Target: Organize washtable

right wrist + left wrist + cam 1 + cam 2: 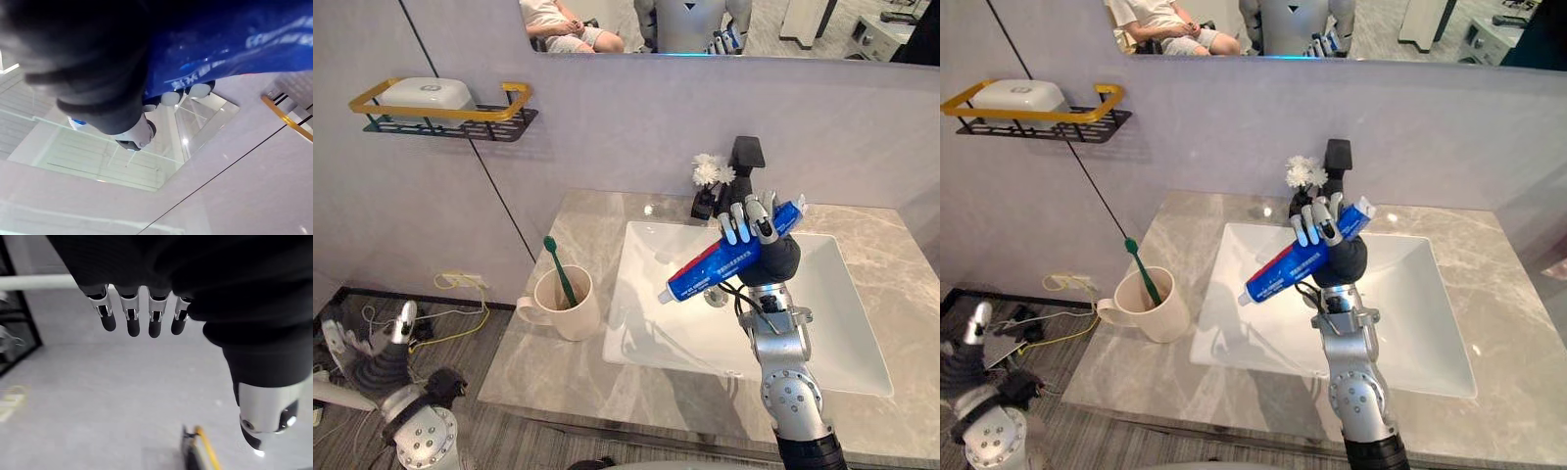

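My right hand [756, 227] is raised over the white sink basin [822, 333], its fingers curled round a blue toothpaste tube [715, 266] that slants down to the left. The same blue tube [220, 44] crosses the right wrist view against the palm. A cream mug [570, 304] with a green toothbrush [560, 271] standing in it sits on the marble counter [524, 367] left of the basin. My left hand [374, 343] hangs low beside the counter, over the floor, and the left wrist view shows its fingers [133, 319] straight and holding nothing.
A black tap [742, 171] and small white flowers [710, 171] stand behind the basin. A yellow-rimmed black wall shelf [450, 113] carries a white soap box [429, 93]. A mirror [724, 24] above shows a seated person. Cables lie on the floor at left.
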Tool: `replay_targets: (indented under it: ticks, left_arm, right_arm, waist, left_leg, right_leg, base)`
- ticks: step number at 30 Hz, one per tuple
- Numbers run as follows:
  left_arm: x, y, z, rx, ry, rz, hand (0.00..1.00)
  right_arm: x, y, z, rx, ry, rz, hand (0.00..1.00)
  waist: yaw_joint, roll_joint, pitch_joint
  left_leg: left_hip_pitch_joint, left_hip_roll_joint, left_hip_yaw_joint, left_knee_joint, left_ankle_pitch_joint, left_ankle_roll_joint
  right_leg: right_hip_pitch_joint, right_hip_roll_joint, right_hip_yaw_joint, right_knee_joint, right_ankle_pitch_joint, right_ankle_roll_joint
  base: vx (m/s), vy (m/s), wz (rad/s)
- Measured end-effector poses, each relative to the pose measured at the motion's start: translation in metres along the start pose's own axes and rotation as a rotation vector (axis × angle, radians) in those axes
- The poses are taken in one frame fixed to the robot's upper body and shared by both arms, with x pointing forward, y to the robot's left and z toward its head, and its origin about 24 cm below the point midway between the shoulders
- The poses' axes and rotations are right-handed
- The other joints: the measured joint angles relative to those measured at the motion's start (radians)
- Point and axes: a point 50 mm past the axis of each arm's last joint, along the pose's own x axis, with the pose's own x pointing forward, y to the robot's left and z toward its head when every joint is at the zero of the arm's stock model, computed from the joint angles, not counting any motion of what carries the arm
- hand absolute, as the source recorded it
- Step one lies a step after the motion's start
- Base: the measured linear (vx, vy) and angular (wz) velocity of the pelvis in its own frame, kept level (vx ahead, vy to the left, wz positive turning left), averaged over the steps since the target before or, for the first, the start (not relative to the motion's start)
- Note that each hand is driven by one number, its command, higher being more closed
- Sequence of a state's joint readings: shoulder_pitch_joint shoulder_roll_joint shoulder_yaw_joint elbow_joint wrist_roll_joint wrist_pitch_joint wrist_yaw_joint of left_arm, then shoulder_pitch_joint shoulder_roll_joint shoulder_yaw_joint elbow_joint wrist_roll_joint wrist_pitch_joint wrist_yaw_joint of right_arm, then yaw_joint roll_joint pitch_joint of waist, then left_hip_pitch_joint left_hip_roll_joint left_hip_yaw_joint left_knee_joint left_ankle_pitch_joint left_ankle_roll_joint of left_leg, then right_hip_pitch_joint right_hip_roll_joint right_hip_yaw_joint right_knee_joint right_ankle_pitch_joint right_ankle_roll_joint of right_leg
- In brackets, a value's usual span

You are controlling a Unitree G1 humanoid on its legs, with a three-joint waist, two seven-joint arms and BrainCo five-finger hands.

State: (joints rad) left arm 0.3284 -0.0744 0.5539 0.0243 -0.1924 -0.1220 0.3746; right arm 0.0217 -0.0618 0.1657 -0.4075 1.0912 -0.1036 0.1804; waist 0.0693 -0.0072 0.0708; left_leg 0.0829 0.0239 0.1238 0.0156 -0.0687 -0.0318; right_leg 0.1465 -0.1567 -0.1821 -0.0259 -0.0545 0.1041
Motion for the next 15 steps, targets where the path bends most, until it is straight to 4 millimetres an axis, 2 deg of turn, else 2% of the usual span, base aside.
replay_targets:
  ticks: [1, 4, 7, 8, 15]
  left_arm:
    - [-0.002, 0.004, -0.021, 0.021, 0.094, 0.008, 0.00]
    - [-0.011, 0.013, -0.059, 0.073, 0.276, -0.002, 0.00]
    - [-0.022, 0.019, -0.086, 0.117, 0.405, -0.022, 0.00]
    - [-0.030, 0.020, -0.101, 0.163, 0.481, -0.052, 0.00]
    - [-0.048, 0.014, -0.128, 0.251, 0.612, -0.151, 0.00]
  right_arm:
    - [-0.001, -0.001, 0.000, 0.000, 0.002, -0.008, 1.00]
    - [-0.003, -0.004, -0.003, 0.004, 0.014, -0.020, 1.00]
    - [-0.004, -0.006, -0.008, 0.009, 0.035, -0.033, 1.00]
    - [-0.004, -0.007, -0.009, 0.008, 0.043, -0.036, 1.00]
    - [-0.005, -0.009, -0.006, -0.025, 0.062, -0.031, 1.00]
  waist:
    - [0.000, -0.005, 0.001]
    - [0.001, -0.020, 0.005]
    - [0.001, -0.026, 0.004]
    - [0.001, -0.026, 0.005]
    - [0.001, -0.027, 0.005]
  left_leg:
    - [0.000, -0.001, -0.008, -0.001, 0.000, 0.000]
    - [0.000, -0.002, -0.013, -0.002, 0.000, 0.000]
    - [-0.002, -0.004, -0.016, -0.002, 0.000, 0.000]
    - [-0.003, -0.005, -0.017, -0.002, 0.000, 0.000]
    - [-0.010, -0.006, -0.030, 0.001, 0.001, 0.002]
  right_leg:
    - [0.004, -0.001, -0.008, 0.000, 0.000, 0.000]
    - [0.005, -0.001, -0.010, 0.000, 0.000, 0.000]
    - [0.005, -0.002, -0.012, 0.001, 0.000, 0.000]
    - [0.004, -0.003, -0.013, 0.001, 0.000, 0.000]
    - [0.004, -0.003, -0.028, 0.002, 0.000, 0.000]
  base:
    - [0.01, -0.018, 0.16]
    - [0.00, -0.015, 0.06]
    - [0.00, 0.000, 0.00]
    - [0.00, 0.000, 0.00]
    - [-0.03, -0.023, 0.05]
